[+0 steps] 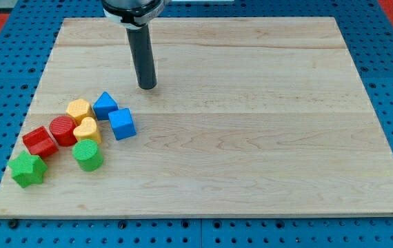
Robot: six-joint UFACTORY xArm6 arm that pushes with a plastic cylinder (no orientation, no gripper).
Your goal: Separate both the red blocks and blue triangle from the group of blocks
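My tip, a plain rod with nothing to spread or pinch, stands to the upper right of the blue triangle in the view. Left of the triangle sit the red cylinder and red block. All look light, rigid, slidey; push flat sides.

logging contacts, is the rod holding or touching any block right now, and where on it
Nothing is held. My tip stands on bare board, apart from every block; the nearest, the blue triangle, lies toward the view's bottom left of it.
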